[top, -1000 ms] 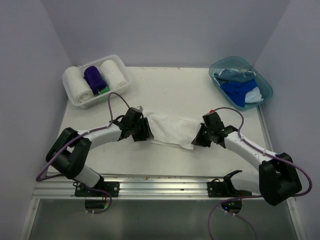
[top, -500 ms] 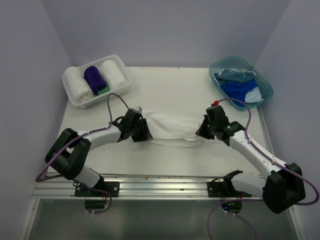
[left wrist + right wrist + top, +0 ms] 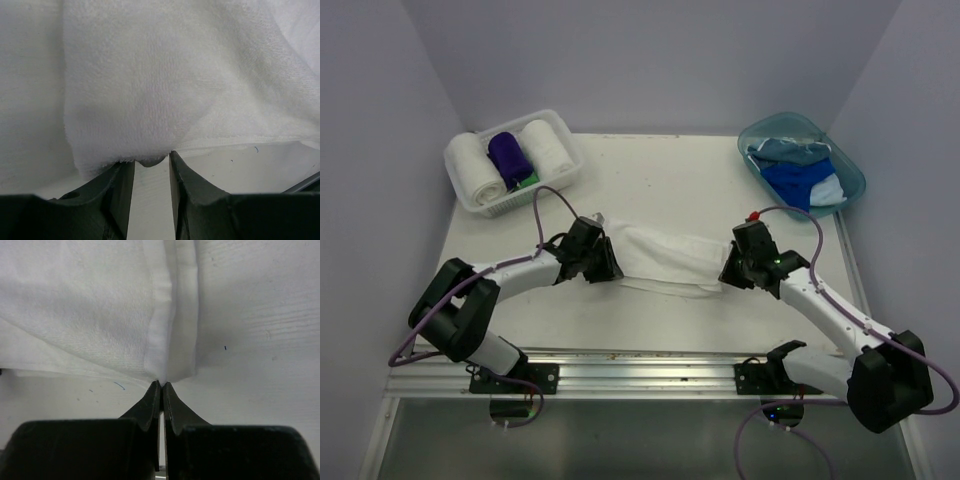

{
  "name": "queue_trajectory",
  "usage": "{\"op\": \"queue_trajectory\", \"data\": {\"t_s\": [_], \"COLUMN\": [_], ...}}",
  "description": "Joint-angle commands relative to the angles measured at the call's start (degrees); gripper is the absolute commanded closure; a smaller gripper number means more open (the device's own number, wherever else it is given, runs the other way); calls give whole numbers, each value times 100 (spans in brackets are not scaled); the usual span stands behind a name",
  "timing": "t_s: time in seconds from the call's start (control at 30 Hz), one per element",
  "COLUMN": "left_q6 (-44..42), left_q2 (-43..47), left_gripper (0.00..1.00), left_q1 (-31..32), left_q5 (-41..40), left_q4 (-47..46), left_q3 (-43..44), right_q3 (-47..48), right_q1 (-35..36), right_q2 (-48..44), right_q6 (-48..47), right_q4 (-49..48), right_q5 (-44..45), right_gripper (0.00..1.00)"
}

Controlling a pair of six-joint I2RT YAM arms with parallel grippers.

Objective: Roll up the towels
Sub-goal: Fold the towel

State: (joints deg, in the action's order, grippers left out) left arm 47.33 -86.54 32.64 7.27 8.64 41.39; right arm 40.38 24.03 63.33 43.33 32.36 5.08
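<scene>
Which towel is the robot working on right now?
On the table, look between the left gripper and right gripper. The white towel there lies stretched out, unlike the rolled towels in the basket or the blue ones crumpled in the teal tub.

The left arm (image 3: 515,268) and the right arm (image 3: 820,300) are clad in white shells joined by black joints (bulkiest at the shoulders). Purple cables (image 3: 538,210) are looped along them. Dark tapered fingers (image 3: 117,195) are fitted. A red cap (image 3: 753,214), possibly a button, is borne on the right wrist.
</scene>
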Motion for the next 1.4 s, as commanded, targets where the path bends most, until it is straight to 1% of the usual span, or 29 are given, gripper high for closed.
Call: {"op": "queue_trajectory", "data": {"t_s": [0.0,0.13,0.3,0.4,0.43,0.5,0.57,0.67,0.7,0.73,0.77,0.8,0.87,0.9,0.97,1.0,1.1,1.27,1.37], "left_q6": [-57,-57,-110,-119,-128,-145,-41,398,687,803,943,1380,1428,1437,1367,1323,1173,1199,1129], "left_q2": [234,400,822,1078,1113,1061,964,780,744,753,753,753,735,727,631,552,226,322,305], "left_gripper": [63,63,63,56,49,44,42,42,39,38,37,34,34,35,36,36,37,36,37], "left_q1": [5,5,14,14,5,-4,-4,14,40,49,67,128,146,163,190,181,225,286,234], "left_q5": [-32,134,451,320,232,12,11,117,108,82,-57,-302,-401,-654,-874,-946,-1323,-1825,-1861], "left_q4": [-56,84,366,638,734,1007,1051,877,858,815,779,657,647,795,971,1303,1893,1992,1949], "left_q3": [71,124,203,413,475,633,669,643,608,581,564,503,546,598,808,914,1284,986,819], "right_q3": [-302,-434,-233,-83,-39,-4,22,84,101,128,137,145,154,146,137,111,102,110,110], "right_q1": [-21,-21,-21,-4,-12,-13,-21,-13,-13,-21,-21,-21,-21,-21,-13,-21,-21,-13,-21], "right_q2": [56,241,242,206,197,188,180,197,197,180,188,197,215,215,197,189,180,162,162], "right_q6": [-79,-62,-149,-211,-220,-220,-220,-220,-220,-220,-220,-237,-246,-255,-255,-255,-255,-264,-281], "right_q4": [-10,-194,-151,-63,-28,-19,-19,-2,7,7,7,-10,-2,-2,-1,-2,16,34,42], "right_q5": [177,107,186,248,256,248,239,248,239,230,213,178,177,169,177,177,195,239,239], "right_gripper": [100,100,100,100,100,100,100,100,100,100,100,100,100,100,100,100,100,100,100]}}
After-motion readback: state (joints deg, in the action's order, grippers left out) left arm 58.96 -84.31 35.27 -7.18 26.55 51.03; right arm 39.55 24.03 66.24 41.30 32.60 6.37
